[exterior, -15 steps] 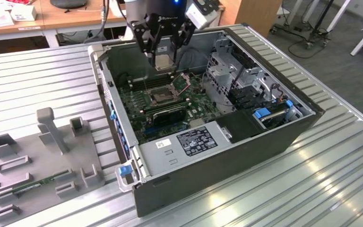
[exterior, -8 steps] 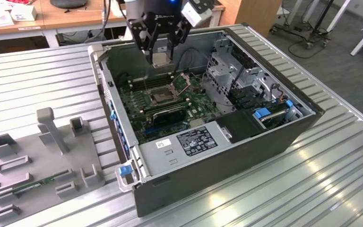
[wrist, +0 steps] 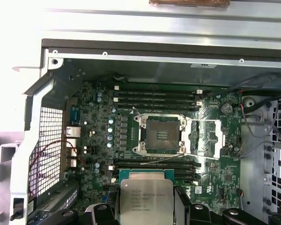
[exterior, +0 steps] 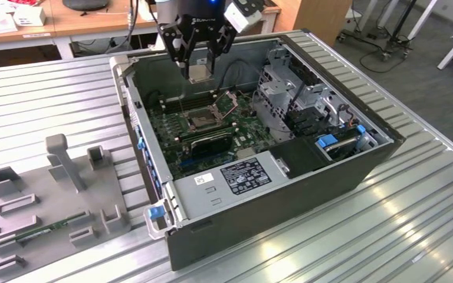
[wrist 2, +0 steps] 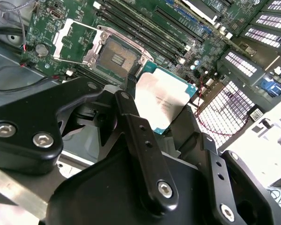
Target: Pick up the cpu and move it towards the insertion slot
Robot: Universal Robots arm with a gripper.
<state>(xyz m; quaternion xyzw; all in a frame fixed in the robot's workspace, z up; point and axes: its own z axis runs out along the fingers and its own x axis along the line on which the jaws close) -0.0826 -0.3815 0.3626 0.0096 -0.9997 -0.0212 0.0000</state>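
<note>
One tool (exterior: 198, 66), black and two-fingered, hangs at the upper centre of the exterior view, above the open computer case (exterior: 305, 177), with its fingers closed on the cpu (exterior: 199, 72). The cpu is clear of the board and held in the air by two opposite edges. In the second wrist view the cpu (wrist 2: 163, 101) sits at centre frame with its silvery top facing the camera (teal rim visible along its upper right edge), and one black finger (wrist 2: 143, 140) crosses in front of its lower left part. In the first wrist view the cpu (wrist: 146, 199) appears at the bottom centre, flanked by the finger tips.

The insertion slot (exterior: 197, 119) lies on the green motherboard (exterior: 242, 138) inside the case, below the tool in the exterior view. Its silver frame and dark centre are exposed in both wrist views (wrist 2: 116, 57) (wrist: 161, 136), with the hinged retention plate (wrist: 204, 138) swung open beside it. Long black memory slots (wrist: 157, 97) run along either side of the socket.

The case rests on a ribbed metal table (exterior: 45, 106). A grey fixture tray (exterior: 53, 206) sits at the lower left of the exterior view.
</note>
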